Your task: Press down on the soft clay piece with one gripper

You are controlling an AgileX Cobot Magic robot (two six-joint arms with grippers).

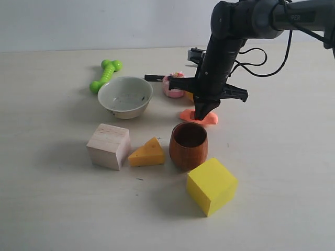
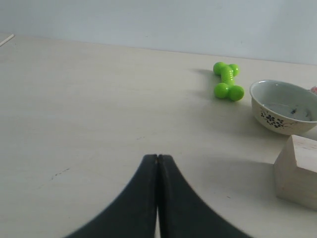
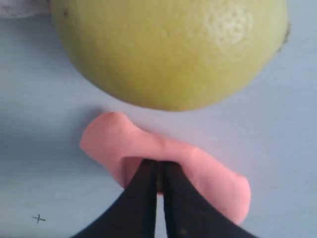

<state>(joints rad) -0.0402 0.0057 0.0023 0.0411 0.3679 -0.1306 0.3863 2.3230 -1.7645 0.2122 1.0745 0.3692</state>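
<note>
The right gripper (image 1: 201,114) points almost straight down, the forearm dropping steeply from an elbow high above it. Its tip sits on the clay (image 1: 211,120), which lies flat on the table (image 1: 282,157) right under the tip and spreads out to either side of it. A cup (image 1: 188,145) stands just on the camera side of the gripper.

The left gripper (image 2: 157,163) has its jaws pressed together with nothing between them, low over bare table. A bone (image 2: 228,81), a bowl (image 2: 282,106) and a block (image 2: 297,171) lie ahead of it and off to one side. No clay shows here.

The right gripper (image 3: 159,171) also has its jaws together, holding nothing. The tips rest on the clay (image 3: 208,173) near its middle, and a lemon (image 3: 168,49) lies just beyond, apart from it.

The clay looks thin, light and very soft. It should dent under slight load, so the middle is the place to push, with no grasp needed. It may well cling to the tips.
</note>
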